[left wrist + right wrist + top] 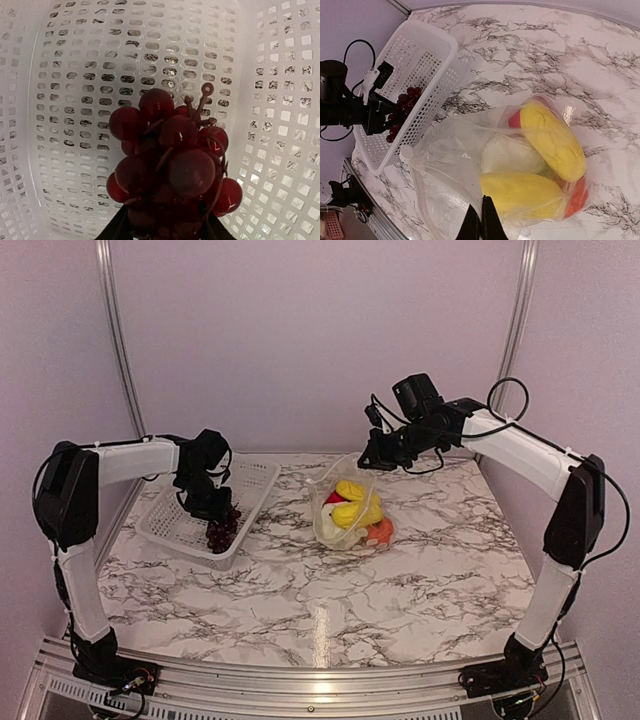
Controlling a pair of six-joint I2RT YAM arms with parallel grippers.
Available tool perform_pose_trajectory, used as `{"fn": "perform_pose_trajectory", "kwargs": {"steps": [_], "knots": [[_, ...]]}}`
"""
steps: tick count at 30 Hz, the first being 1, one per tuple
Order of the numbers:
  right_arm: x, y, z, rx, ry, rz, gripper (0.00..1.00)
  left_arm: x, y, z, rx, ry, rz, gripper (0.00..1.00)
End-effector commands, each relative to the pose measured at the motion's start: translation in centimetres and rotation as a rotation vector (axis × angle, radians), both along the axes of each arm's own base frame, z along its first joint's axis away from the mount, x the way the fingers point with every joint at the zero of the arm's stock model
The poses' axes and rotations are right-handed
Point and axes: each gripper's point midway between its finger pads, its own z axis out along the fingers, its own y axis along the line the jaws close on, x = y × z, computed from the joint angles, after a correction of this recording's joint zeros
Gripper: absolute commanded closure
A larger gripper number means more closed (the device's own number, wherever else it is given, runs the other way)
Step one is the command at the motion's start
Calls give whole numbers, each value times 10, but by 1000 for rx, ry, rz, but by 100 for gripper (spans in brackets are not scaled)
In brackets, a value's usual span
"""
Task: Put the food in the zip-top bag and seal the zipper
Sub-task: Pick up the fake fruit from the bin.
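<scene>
- The left end effector (pixel 205 500) hangs low over the near right corner of the basket (pixel 165 522).
- Its fingers (pixel 116 231) stand on either side of the grapes (pixel 170 160), close against the bunch. I cannot tell whether they are clamped on it.
- The grapes are inside the basket, at its near right corner, well apart from the bag (pixel 445 150).
- The right end effector (pixel 482 220) is clenched on the bag's edge, holding that side up off the table (pixel 300 610) with the mouth gaping.
- The bag's lower part rests on the table to the right of the basket.
- Inside it lie the yellow pieces (pixel 552 137), pepper (pixel 514 119), cauliflower (pixel 512 155) and orange fruit (pixel 576 197).
</scene>
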Motion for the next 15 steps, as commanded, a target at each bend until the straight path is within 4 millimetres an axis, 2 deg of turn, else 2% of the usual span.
{"fn": "perform_pose_trajectory", "kwargs": {"steps": [1, 9, 15], "knots": [[-2, 4, 5, 24, -10, 13, 100, 18, -4, 54, -72, -133, 64, 57], [0, 10, 5, 32, -12, 35, 100, 39, -34, 134, -324, -297, 118, 64], [3, 16, 5, 34, -11, 56, 100, 36, -53, 186, -512, -386, 130, 68]]}}
